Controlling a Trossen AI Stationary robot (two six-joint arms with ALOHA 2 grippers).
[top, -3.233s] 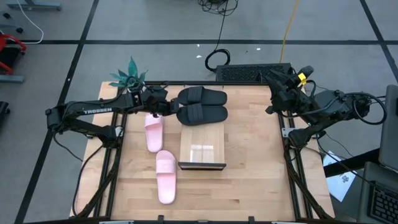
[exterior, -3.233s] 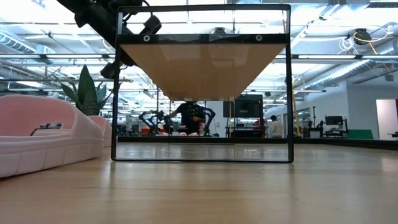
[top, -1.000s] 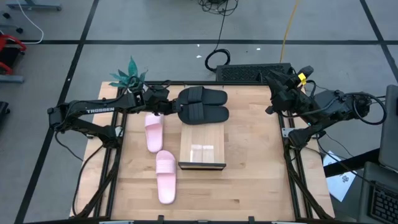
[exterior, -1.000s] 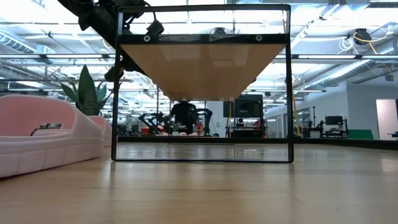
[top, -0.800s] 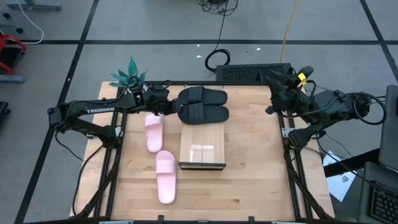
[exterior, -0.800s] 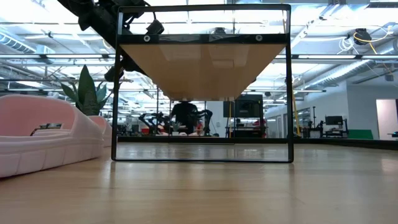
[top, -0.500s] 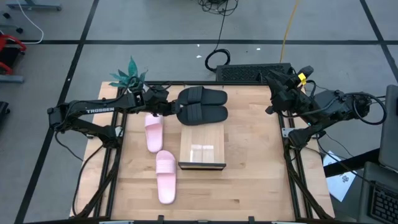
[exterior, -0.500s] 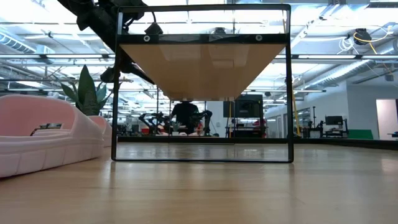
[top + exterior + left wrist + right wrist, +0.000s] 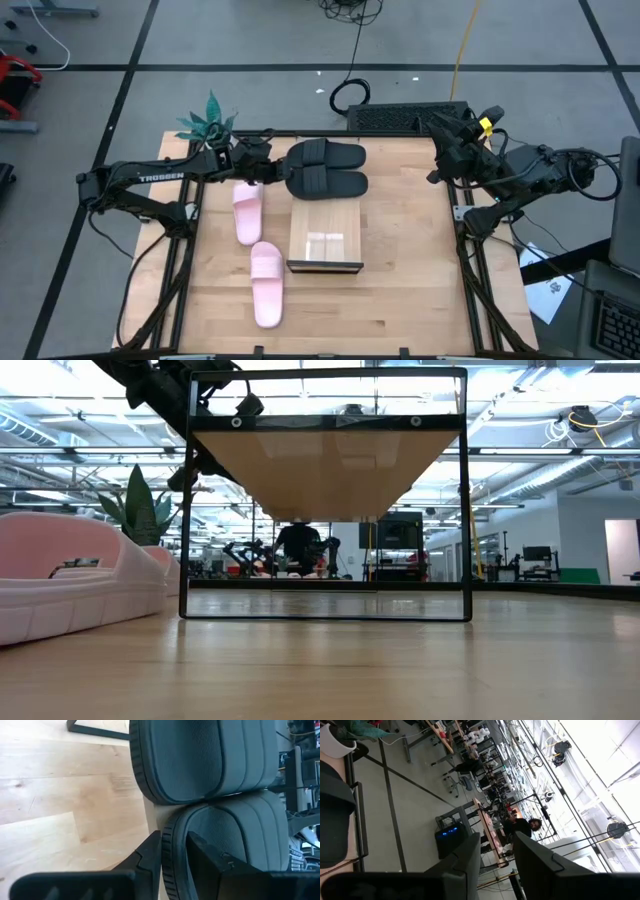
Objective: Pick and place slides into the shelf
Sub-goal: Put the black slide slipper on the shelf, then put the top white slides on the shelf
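While the right gripper (image 9: 437, 152) waits part-open at the table's far right corner, the left gripper (image 9: 272, 172) pinches the nearer matte black slide sandal's (image 9: 326, 183) heel edge, just behind the light wooden slatted shelf (image 9: 325, 238).

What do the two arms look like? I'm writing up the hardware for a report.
Both are dark, jointed arms on black frames. The left arm carries white lettering along its link. The right arm has a yellow tag near its wrist and black cables. The left gripper has two dark, angular, flat-faced fingers.
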